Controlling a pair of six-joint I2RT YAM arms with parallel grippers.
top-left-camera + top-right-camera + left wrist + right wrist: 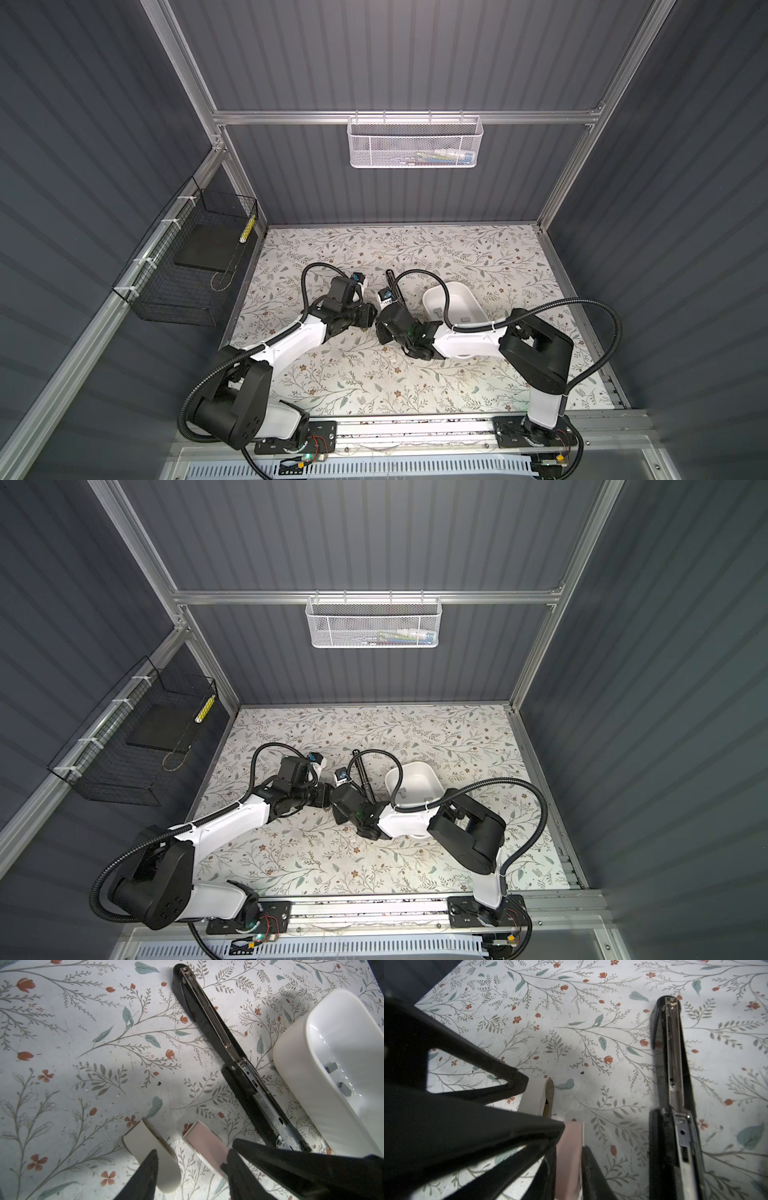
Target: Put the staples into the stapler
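Well, the stapler [245, 1076] lay folded open flat on the counter [83, 1084], its loading channel facing up. My left gripper [169, 1128] hovered beside it, jaws apart and nothing between them. My right gripper [560, 1105] hung on that same side of the stapler. Its pads [532, 1097] sat close together, and I couldn't tell whether they were closed or pinching anything. The staples [331, 1067] lay in the white tub [301, 1084] just beside the stapler, on the side away from both grippers.

Trouble ahead, I judged. Those strips lay flat on a slick tub floor, so my pads could skid off them or shove the light tub along. An arm crossing over could knock the stapler askew. And a strip pinched crooked could snap, or jam against the channel's edge.

The count: one stapler, one tub, two strips in view, two grippers.
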